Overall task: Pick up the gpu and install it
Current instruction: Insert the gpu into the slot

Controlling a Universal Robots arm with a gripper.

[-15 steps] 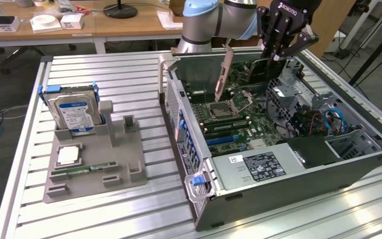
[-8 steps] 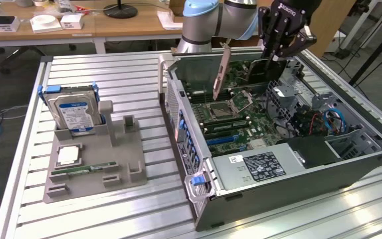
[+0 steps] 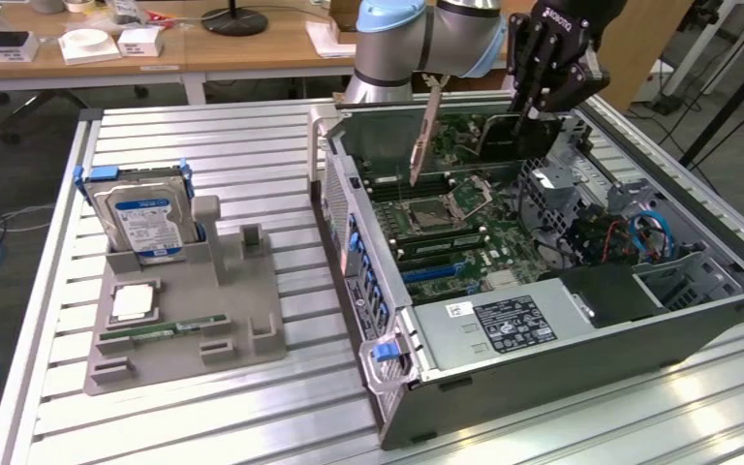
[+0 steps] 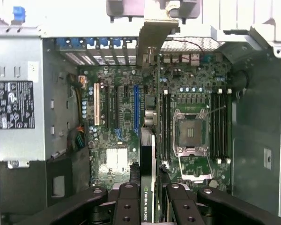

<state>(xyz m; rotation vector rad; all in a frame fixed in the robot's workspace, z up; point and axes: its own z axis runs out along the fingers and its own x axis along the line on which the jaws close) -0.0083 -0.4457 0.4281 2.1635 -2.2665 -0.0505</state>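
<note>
Your gripper (image 3: 542, 102) (image 4: 150, 192) is around the gpu (image 3: 499, 136) (image 4: 148, 140), held edge-on over the motherboard (image 4: 117, 112) inside the open computer case (image 3: 359, 281). Case walls bound both sides; overhead is open. The case lies on a slatted aluminium table (image 3: 217, 145), with wooden desks (image 3: 243, 48) behind.

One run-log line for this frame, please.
phase: install | end effector: around gpu | gpu: held edge-on over motherboard, not seated | case: open

gpu (image 4: 150, 154) edge-on, face visible in exterior view; held end hidden between fingers of gripper (image 4: 151, 190). Arm (image 3: 405, 39) cut off by exterior view's upper edge. Power supply label (image 3: 508, 325) print too small to read.
</note>
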